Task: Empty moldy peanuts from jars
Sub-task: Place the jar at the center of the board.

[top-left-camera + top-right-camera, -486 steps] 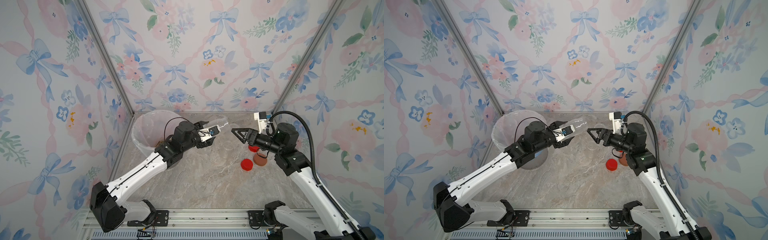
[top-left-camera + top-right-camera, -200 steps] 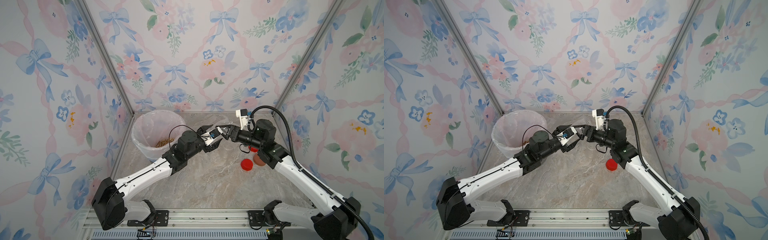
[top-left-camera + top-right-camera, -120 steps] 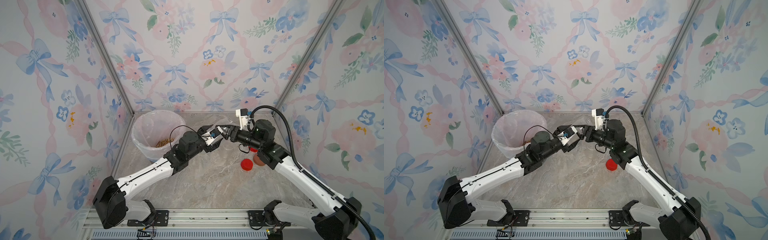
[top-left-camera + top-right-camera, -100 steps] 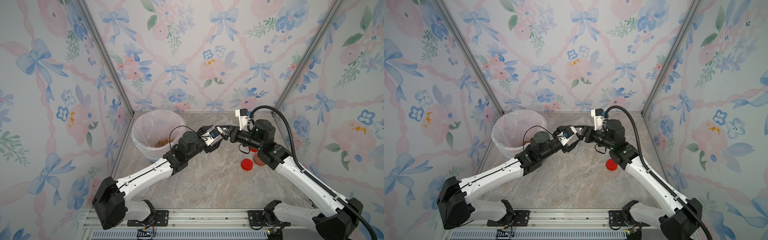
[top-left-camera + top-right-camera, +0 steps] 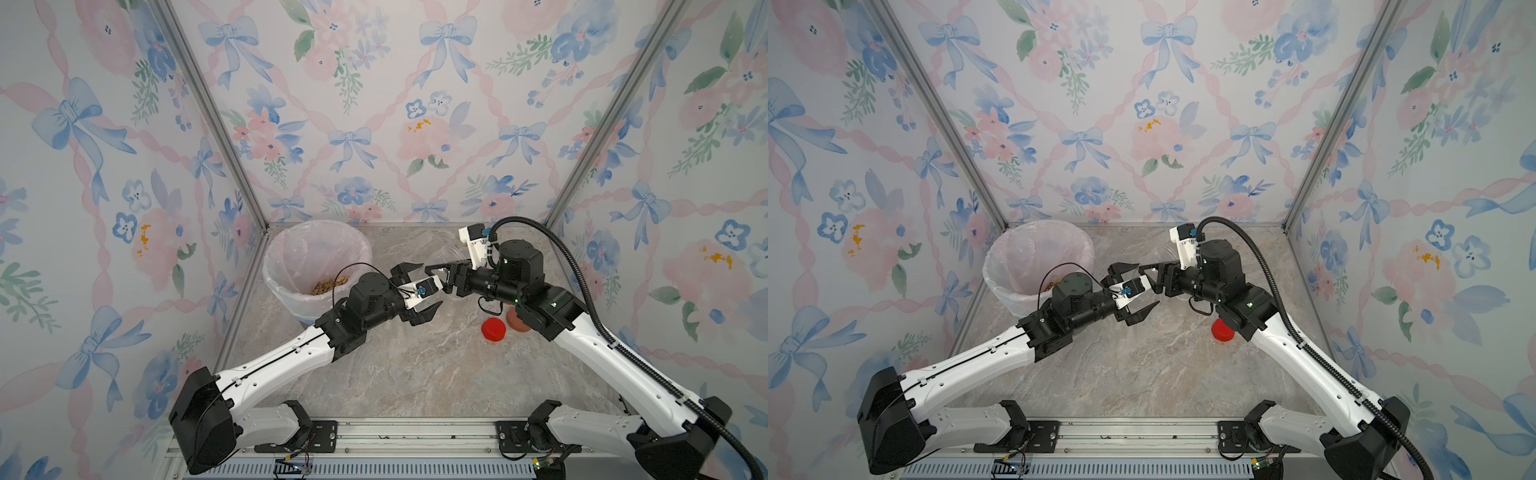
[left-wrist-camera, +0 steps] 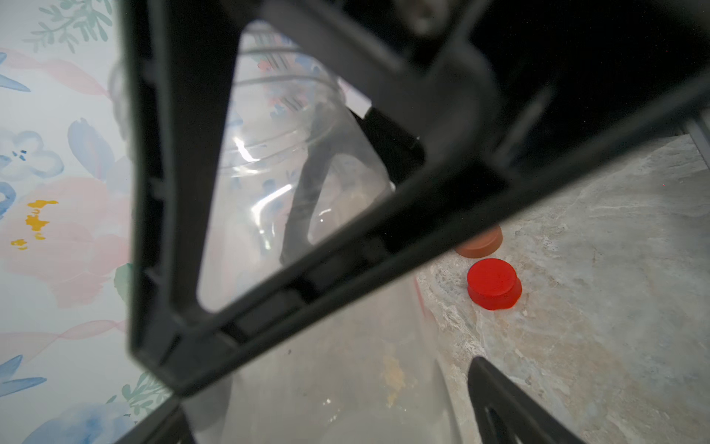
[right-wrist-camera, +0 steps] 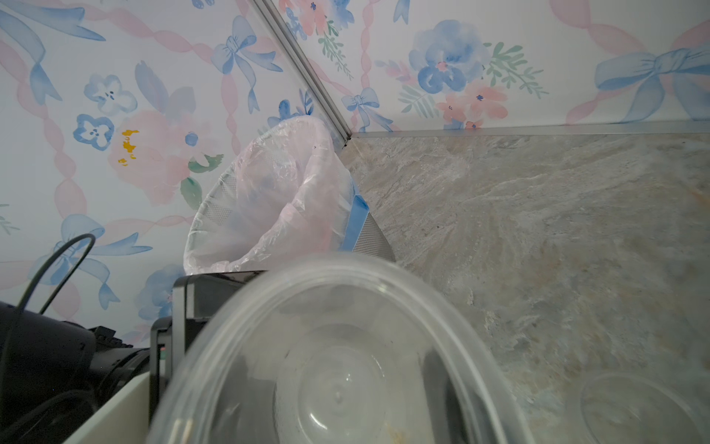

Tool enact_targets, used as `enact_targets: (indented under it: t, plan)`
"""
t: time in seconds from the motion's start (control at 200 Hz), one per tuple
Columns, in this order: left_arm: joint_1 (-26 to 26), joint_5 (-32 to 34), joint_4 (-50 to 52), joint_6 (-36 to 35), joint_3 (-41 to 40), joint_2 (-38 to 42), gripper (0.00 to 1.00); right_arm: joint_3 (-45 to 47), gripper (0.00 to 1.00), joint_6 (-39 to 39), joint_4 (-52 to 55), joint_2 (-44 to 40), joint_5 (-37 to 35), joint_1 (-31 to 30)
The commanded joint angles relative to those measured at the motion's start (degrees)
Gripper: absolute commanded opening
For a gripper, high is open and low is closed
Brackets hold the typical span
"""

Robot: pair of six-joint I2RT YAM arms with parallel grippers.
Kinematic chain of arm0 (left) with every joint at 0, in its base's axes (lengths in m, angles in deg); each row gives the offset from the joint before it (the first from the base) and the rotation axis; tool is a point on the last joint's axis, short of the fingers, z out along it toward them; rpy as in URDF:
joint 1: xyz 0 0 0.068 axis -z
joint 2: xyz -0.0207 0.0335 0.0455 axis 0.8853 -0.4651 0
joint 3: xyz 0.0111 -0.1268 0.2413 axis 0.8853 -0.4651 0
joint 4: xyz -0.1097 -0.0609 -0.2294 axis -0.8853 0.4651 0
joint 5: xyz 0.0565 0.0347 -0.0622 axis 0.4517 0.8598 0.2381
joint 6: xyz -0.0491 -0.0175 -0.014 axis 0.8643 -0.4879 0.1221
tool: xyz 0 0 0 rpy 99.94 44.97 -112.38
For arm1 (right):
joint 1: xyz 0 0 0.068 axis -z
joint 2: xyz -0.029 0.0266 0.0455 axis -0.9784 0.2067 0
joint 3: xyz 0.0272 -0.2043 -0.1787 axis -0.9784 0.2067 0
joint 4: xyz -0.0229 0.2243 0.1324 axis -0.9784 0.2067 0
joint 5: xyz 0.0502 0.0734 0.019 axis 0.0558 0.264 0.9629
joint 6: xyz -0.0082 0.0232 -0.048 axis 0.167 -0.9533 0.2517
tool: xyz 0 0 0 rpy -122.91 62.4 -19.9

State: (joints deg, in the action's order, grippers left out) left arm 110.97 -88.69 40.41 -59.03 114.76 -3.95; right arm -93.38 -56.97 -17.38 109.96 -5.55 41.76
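An empty clear jar [image 7: 338, 365] hangs over the table's middle, and my right gripper [image 5: 446, 276] is shut on it. Its mouth faces the right wrist camera, with only crumbs inside. My left gripper [image 5: 419, 289] is open, its jaws spread wide on either side of the jar's [image 6: 288, 153] other end, apart from it. The moldy peanuts [image 5: 330, 284] lie as a heap at the bottom of the lined bin [image 5: 291, 249]. In a top view the jar's rim [image 5: 1160, 251] shows faintly above the right gripper [image 5: 1156, 276].
A red lid [image 5: 493, 328] and a brown lid [image 5: 516, 321] lie on the marble table under the right arm. Another clear open jar [image 7: 637, 407] stands near them. The bin sits in the back left corner against the floral walls.
The left arm carried the jar from the bin to the middle, where the right gripper came in and shut on it. The left gripper has just opened and let go.
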Motion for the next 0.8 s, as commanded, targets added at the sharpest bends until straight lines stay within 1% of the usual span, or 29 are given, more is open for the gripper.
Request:
enact_targets:
  t: [0.0,0.035,0.05,0.08,0.195,0.295,0.425,0.52,0.605,0.715,0.795]
  plan:
    - [3.1,-6.5,1.7,-2.8,-0.1,2.6,0.98,-2.0,0.43,2.3,-0.6,1.7,-6.1,-0.6]
    - [3.1,-4.5,2.7,-2.8,0.2,3.2,0.98,-2.2,0.43,2.6,0.1,1.9,-6.9,-0.9]
    - [3.0,-3.6,3.4,-1.2,0.3,3.5,0.98,-2.3,0.43,2.9,0.2,2.0,-7.1,-1.0]
    - [3.1,-2.2,4.9,-0.7,0.8,4.1,0.98,-2.4,0.43,3.4,0.8,2.2,-7.5,-1.1]
    - [3.1,0.0,10.0,1.4,1.5,6.9,0.98,-2.9,0.43,5.2,2.8,3.2,-10.5,-1.6]
    - [3.1,0.3,11.5,3.4,0.1,10.0,0.98,-2.9,0.43,6.8,4.0,4.4,-13.3,-2.3]
    - [3.3,0.9,12.3,6.5,-1.3,14.3,0.98,-1.8,0.44,8.4,3.1,6.3,-13.4,-2.9]
    - [3.3,0.3,12.2,8.9,-2.8,17.1,0.98,-1.2,0.44,10.0,2.2,9.3,-13.7,-4.1]
    - [3.3,-0.8,12.3,11.8,-4.7,18.5,0.98,-1.6,0.43,11.8,2.1,12.3,-16.1,-6.1]
    - [3.3,0.8,12.2,16.6,-7.6,19.9,0.98,-2.5,0.43,14.8,1.2,16.4,-20.3,-9.6]
    - [3.3,0.0,12.1,19.3,-10.0,21.3,0.98,-2.6,0.43,15.8,-0.6,19.5,-22.8,-11.2]
